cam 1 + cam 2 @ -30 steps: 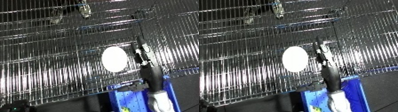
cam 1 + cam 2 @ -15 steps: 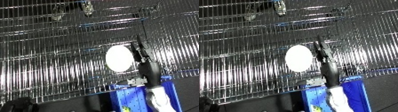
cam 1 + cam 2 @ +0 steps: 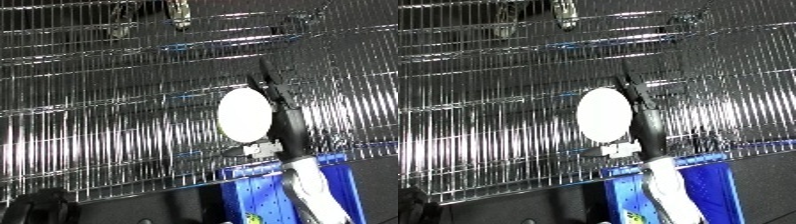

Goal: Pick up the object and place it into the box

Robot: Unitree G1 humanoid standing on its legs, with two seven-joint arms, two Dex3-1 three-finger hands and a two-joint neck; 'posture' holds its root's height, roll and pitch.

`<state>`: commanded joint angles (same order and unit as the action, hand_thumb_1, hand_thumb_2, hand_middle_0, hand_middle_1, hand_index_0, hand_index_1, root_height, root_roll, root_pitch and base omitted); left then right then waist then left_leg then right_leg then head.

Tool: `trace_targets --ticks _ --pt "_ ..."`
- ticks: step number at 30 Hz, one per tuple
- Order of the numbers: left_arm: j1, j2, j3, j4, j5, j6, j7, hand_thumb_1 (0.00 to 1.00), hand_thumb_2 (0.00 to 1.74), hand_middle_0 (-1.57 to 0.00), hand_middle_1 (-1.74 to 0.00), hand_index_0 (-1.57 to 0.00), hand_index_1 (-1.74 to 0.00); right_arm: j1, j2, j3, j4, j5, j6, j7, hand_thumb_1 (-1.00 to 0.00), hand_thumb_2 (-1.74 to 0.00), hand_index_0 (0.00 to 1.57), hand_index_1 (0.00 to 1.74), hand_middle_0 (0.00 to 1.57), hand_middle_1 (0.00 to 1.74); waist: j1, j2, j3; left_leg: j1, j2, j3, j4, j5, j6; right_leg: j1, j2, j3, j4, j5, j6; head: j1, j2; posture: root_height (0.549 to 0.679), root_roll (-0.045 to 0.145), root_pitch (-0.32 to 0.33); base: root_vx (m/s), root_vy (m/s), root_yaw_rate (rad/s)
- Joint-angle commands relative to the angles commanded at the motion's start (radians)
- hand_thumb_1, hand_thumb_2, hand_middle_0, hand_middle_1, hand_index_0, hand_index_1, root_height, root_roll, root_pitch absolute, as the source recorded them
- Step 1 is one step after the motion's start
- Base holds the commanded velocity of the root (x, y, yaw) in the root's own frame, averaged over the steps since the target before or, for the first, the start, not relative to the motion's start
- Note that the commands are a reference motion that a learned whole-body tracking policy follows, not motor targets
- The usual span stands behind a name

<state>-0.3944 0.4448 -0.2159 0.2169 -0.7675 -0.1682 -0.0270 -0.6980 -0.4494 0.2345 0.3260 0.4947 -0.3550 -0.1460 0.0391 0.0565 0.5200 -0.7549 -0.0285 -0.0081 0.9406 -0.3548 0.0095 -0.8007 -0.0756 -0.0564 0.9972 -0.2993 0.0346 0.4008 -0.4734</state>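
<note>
The robot's black right hand (image 3: 282, 112) is reaching with open fingers around the right edge of the flat white oval object (image 3: 244, 114), seen face-on before the shiny wire-grid shelf (image 3: 98, 130), apparently to carry it down into the blue bin (image 3: 266, 192) below.

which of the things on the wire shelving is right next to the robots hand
The white oval object, directly left of the right hand; the two things far off at the top are a person's shoes, seen through the wires.
</note>
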Motion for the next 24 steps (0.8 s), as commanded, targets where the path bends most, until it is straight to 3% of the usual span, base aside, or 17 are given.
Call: trace_targets --ticks 10,20,24 --pt "-0.005 0.001 -0.001 0.01 -0.006 0.0 -0.009 1.0 1.74 -1.57 -1.74 -1.57 -1.74 -0.014 -0.001 0.008 0.045 0.027 0.01 0.018 -0.7 -1.22 1.1 1.22 1.1 1.22 0.001 0.002 0.0 0.003 -0.003 0.001 0.0 -0.003 0.0036 -0.001 0.0061 0.003 0.002 -0.001 -0.0048 0.021 -0.009 0.602 0.051 0.161 0.007 0.007 0.026" --pt "0.023 0.008 0.012 -0.01 0.004 -0.009 -0.013 1.0 1.74 -1.57 -1.74 -1.57 -1.74 0.038 -0.006 -0.014 -0.022 -0.015 0.009 -0.036 -0.7 -1.22 1.1 1.22 1.1 1.22 -0.013 -0.007 0.0 0.038 -0.001 0.004 -0.032 0.0 0.0062 0.031 0.0159 0.007 -0.034 0.009 -0.0042 0.048 0.007 0.608 0.048 0.154 -0.004 -0.011 -0.025" --pt "0.046 0.017 0.03 -0.021 0.007 -0.014 -0.024 1.0 1.74 -1.57 -1.74 -1.57 -1.74 0.077 -0.013 -0.032 -0.096 -0.047 0.015 -0.067 -0.7 -1.22 1.1 1.22 1.1 1.22 -0.026 -0.012 0.0 0.063 0.002 0.007 -0.042 -0.005 0.0093 0.055 0.0214 0.013 -0.047 0.009 -0.0051 0.061 0.009 0.611 0.048 0.143 -0.013 -0.006 -0.101"
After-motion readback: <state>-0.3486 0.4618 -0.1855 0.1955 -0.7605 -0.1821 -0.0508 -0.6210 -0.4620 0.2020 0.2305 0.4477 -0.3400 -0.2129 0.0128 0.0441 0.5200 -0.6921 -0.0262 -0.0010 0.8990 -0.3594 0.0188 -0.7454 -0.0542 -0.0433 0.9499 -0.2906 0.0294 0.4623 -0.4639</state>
